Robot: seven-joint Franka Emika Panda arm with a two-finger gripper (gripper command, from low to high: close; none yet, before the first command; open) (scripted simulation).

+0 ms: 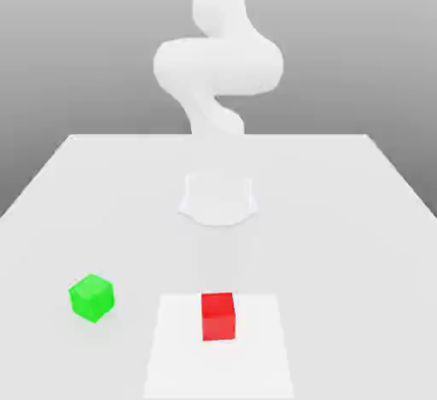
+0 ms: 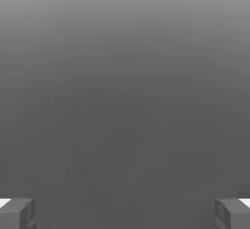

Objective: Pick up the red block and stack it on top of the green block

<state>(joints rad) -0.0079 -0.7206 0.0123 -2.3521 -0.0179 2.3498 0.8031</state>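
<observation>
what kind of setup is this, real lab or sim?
Looks like a simulated tabletop, not a real lab: a flat featureless white table against a blank grey backdrop, a smooth untextured white arm, and two plain matte cubes, the red block and the green block, sitting apart on it.

White table (image 1: 341, 219) bears red block (image 1: 218, 315), green block (image 1: 91, 297).

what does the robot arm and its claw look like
The arm is plain white, with smooth rounded segments and no visible cables or markings. In the hand view, the claw has two blocky grey fingers with white patches at their outer edges.
</observation>
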